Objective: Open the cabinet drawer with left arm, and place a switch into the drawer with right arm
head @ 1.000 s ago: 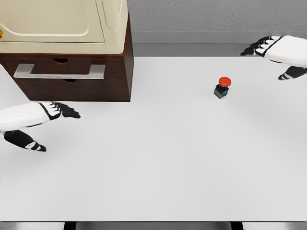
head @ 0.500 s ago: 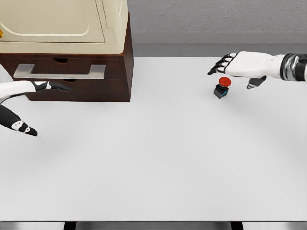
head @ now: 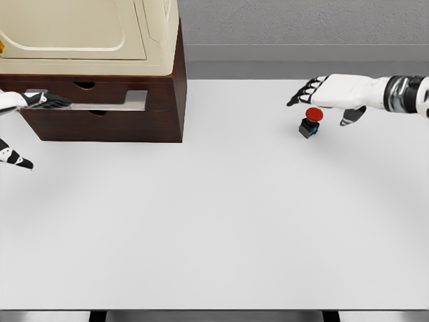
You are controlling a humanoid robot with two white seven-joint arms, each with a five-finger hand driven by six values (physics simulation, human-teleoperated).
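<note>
The switch (head: 310, 122), a small dark block with a red round button, stands on the white table at the right. My right hand (head: 326, 94) hovers just behind and above it with fingers spread, holding nothing. The dark brown cabinet (head: 107, 100) sits at the back left, its drawer closed, with a long silver handle (head: 94, 100) across the front. My left hand (head: 30, 100) comes in from the left edge, its dark fingers laid over the left end of the handle and its thumb hanging lower; the fingers look extended, not closed around the bar.
A cream-coloured appliance (head: 87, 33) rests on top of the cabinet. The white table (head: 221, 221) stretches wide in front, ending at a grey wall behind and a dark front edge at the bottom.
My left hand has risen from the table front up to the drawer handle's left end. My right hand came in from the far right and now hangs over the switch.
</note>
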